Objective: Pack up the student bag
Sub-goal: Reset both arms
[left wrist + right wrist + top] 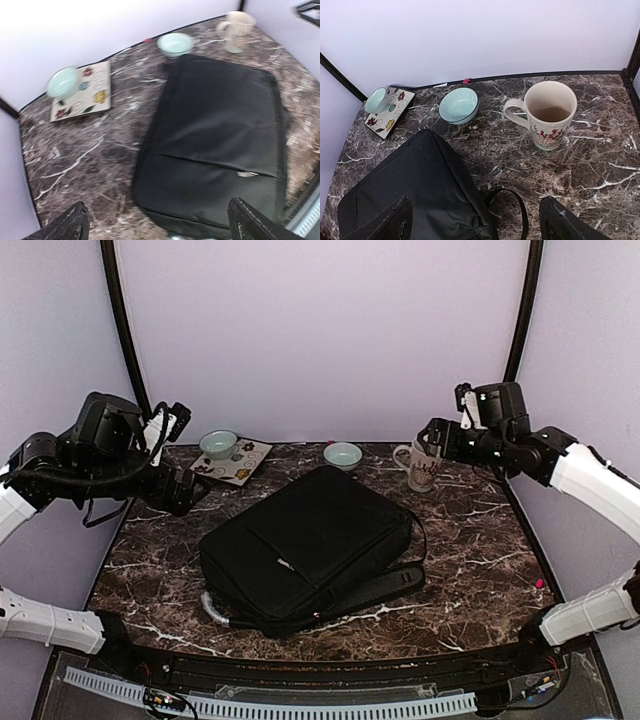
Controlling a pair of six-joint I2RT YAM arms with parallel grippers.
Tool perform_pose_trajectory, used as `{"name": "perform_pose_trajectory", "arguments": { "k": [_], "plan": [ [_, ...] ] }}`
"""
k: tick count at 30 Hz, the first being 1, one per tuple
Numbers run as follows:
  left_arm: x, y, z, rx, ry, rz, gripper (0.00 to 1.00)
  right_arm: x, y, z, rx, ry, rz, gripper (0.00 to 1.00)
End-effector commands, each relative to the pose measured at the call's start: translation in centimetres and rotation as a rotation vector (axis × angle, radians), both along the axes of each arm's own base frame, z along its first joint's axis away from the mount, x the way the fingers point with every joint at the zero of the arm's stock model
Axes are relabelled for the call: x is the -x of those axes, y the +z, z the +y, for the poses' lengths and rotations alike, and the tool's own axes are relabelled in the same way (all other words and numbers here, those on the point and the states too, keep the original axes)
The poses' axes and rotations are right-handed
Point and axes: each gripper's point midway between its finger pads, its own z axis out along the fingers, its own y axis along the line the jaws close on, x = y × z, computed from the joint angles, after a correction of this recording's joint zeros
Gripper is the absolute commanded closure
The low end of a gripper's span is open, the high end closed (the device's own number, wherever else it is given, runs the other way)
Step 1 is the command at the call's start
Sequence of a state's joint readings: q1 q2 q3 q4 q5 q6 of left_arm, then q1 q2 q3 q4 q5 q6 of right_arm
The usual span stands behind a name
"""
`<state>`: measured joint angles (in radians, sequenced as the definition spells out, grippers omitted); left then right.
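The student bag (310, 545) is a large flat black backpack lying closed across the middle of the marble table (480, 550). Its grey-white handle (212, 605) points to the near left and a black strap (385, 585) trails on its right. My left gripper (183, 452) hovers high over the table's left side, open and empty; from the left wrist the bag (220, 135) lies below, with the left gripper (157, 220) spread wide. My right gripper (445, 420) hangs open and empty at the far right. Below the right gripper (476, 220) are the bag's corner (410, 185) and a strap loop (520, 200).
A white mug with red flowers (425, 468) stands at the far right, close below my right gripper. A pale green bowl (343, 454) sits behind the bag. Another green bowl (218, 443) rests on a patterned square tile (235, 462) at the far left.
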<state>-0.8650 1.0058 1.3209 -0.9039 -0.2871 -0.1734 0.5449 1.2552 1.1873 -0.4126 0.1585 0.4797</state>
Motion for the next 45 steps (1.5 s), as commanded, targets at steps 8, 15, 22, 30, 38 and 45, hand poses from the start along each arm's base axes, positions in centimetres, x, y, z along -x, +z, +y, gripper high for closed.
{"name": "perform_pose_trajectory", "arguments": {
  "k": [8, 15, 22, 30, 38, 45],
  "plan": [
    [-11.9, -7.1, 8.8, 0.011, 0.367, -0.138, 0.02, 4.2, 3.3, -5.0, -0.023, -0.118, -0.070, 0.11],
    [-15.2, -11.7, 15.7, 0.070, 0.609, -0.218, 0.01, 6.3, 5.8, -6.4, -0.056, -0.138, -0.088, 0.06],
    [-15.5, -17.5, 20.2, 0.129, 0.703, -0.191, 0.06, 7.6, 6.9, -7.5, -0.055, -0.170, -0.048, 0.00],
    [-16.1, -18.2, 21.1, 0.174, 0.702, -0.381, 0.01, 9.0, 7.9, -7.6, -0.133, -0.162, -0.027, 0.00],
    [-17.4, -19.0, 21.1, 0.109, 0.652, -0.432, 0.01, 9.8, 7.9, -7.2, -0.169, -0.136, -0.007, 0.00],
    [-16.9, -19.6, 18.4, 0.126, 0.476, -0.491, 0.03, 10.2, 7.9, -7.4, -0.191, -0.143, -0.009, 0.00]
  ]
}}
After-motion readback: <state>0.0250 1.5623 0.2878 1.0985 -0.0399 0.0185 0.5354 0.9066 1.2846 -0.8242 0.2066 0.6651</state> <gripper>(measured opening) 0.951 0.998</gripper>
